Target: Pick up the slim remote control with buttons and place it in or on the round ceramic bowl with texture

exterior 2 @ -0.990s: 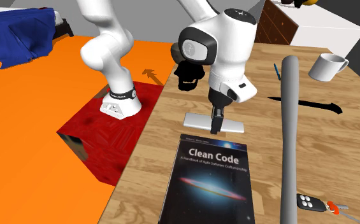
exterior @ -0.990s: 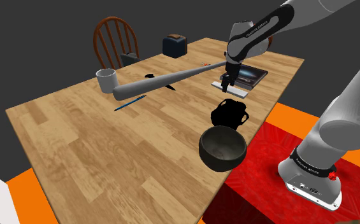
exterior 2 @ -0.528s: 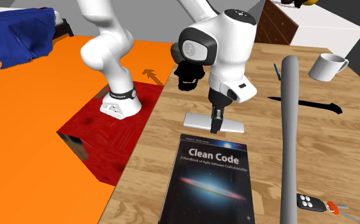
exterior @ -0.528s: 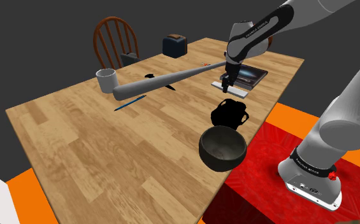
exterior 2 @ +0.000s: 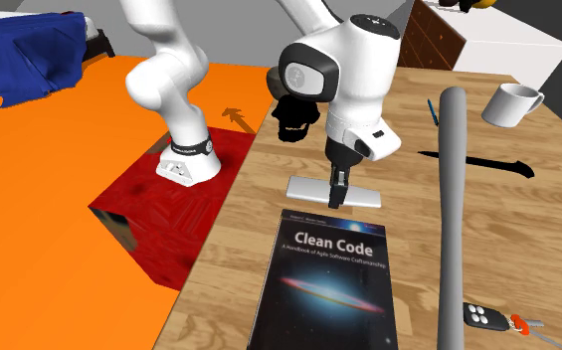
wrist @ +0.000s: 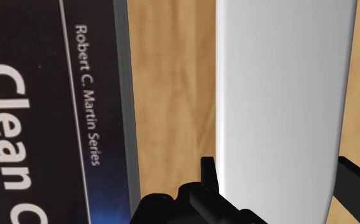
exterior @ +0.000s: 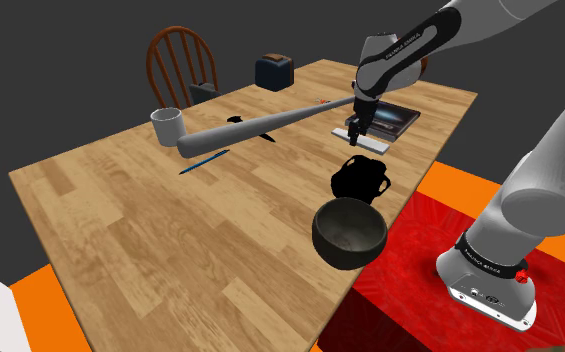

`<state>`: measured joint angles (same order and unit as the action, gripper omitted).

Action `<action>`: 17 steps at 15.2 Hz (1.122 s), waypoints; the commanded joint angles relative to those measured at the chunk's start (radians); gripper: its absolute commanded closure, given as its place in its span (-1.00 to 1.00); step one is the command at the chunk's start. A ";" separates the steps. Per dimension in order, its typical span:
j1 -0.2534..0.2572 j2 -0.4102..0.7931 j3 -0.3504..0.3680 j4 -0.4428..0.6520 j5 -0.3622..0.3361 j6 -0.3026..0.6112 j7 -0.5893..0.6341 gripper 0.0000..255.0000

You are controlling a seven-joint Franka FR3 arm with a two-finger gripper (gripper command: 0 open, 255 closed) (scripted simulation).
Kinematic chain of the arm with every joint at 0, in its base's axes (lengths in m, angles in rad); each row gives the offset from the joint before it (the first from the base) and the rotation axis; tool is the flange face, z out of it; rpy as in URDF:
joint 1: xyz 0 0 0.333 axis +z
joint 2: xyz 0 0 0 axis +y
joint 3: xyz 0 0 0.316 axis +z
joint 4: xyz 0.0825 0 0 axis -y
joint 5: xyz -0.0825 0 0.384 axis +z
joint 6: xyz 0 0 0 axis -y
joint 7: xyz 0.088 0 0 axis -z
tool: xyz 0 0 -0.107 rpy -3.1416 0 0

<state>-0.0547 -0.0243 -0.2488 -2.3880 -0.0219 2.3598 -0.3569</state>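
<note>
The remote (exterior 2: pixel 306 187) is a plain pale grey slab lying flat on the wooden table (exterior: pixel 170 230), beside a dark book. My gripper (exterior 2: pixel 339 196) points straight down onto its middle. In the wrist view the black fingers (wrist: pixel 209 173) clasp the remote (wrist: pixel 277 95) on its two long sides, so my gripper (wrist: pixel 280 181) is shut on it. From the shoulder view the gripper (exterior: pixel 354 131) stands on the remote (exterior: pixel 375 142) at the table's far right. The dark round bowl (exterior: pixel 350 232) sits at the table's near right edge, apart from the gripper.
The "Clean Code" book (exterior 2: pixel 328 278) lies right next to the remote. A long grey tube (exterior: pixel 260 125) runs across the table to a white mug (exterior: pixel 167 124). A black skull stands between remote and bowl. A key fob (exterior 2: pixel 482 316), blue pen (exterior: pixel 202 160) and toaster (exterior: pixel 274 70) lie further off.
The fingers were already on the remote's sides in the oldest frames. The arm and the remote have stayed where they were.
</note>
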 commanded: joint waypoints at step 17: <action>-0.001 -0.132 0.009 0.108 -0.033 -0.237 0.024 1.00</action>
<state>-0.0543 -0.1498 -0.2397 -2.2888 -0.0532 2.1381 -0.3318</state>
